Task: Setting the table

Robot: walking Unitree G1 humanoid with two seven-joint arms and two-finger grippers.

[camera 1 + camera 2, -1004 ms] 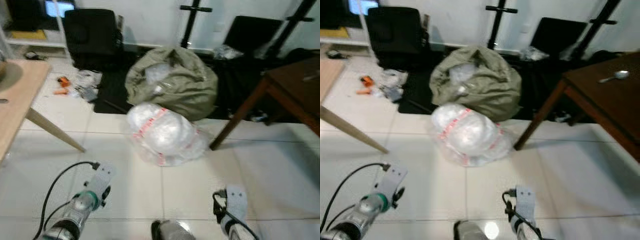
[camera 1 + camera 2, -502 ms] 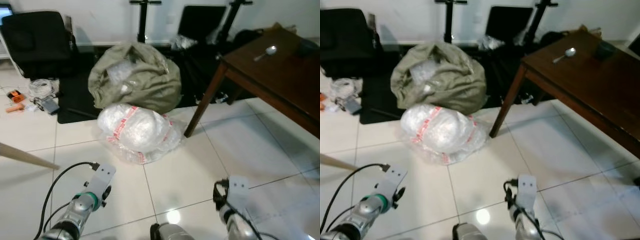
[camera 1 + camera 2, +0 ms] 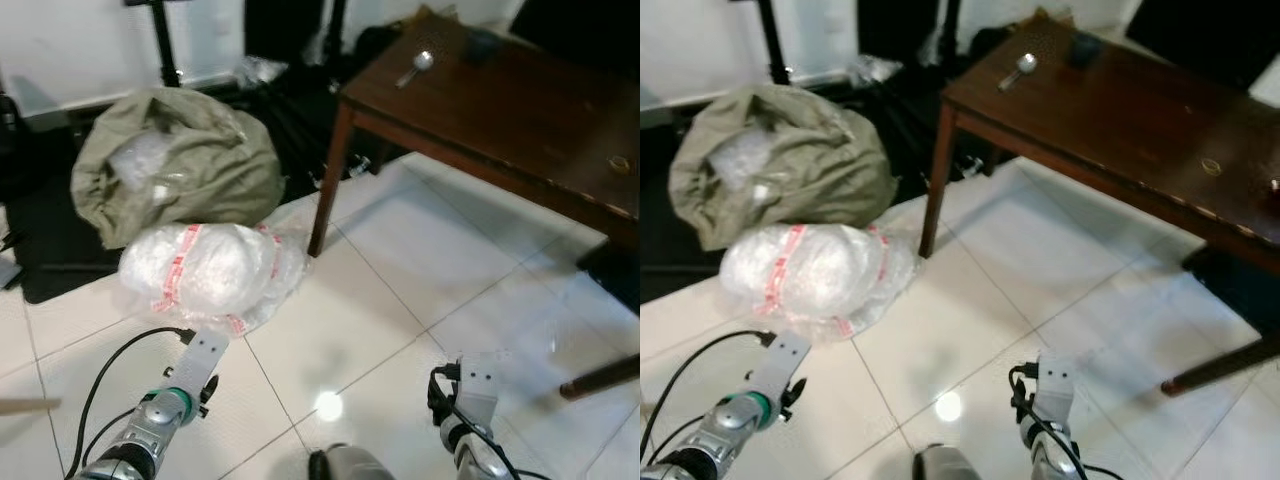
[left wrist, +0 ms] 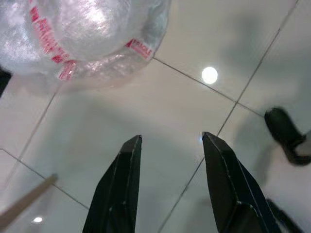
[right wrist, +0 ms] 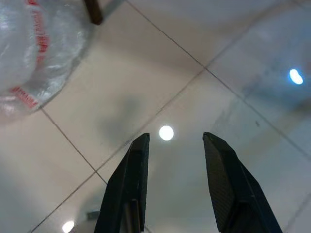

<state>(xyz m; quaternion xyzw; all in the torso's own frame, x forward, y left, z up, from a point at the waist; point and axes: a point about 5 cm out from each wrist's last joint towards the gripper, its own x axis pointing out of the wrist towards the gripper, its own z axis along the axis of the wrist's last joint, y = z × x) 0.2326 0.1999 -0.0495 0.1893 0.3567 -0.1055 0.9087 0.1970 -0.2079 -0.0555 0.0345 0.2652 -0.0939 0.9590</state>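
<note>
Over on the left the olive-green sack is slumping on the floor against a dark mat, and just in front of it the clear plastic bundle with red tape is lying on the white tiles, close to the near leg of the counter. The robot's left arm is hanging low over the tiles, a black cable looping off its wrist, and its left hand is holding its two black fingers spread apart with nothing between them, pointing down at bare tile a little short of the plastic bundle. A ceiling light is glinting off the floor between the two arms. The right arm is hanging the same way, and the right hand is likewise keeping its fingers spread and empty over the tiles. Further right the dark wooden counter is standing at an angle across the room; a metal spoon is lying on its far end, with a small dark object just beside it that I cannot make out, and a small ring-shaped thing is resting nearer the front edge.
</note>
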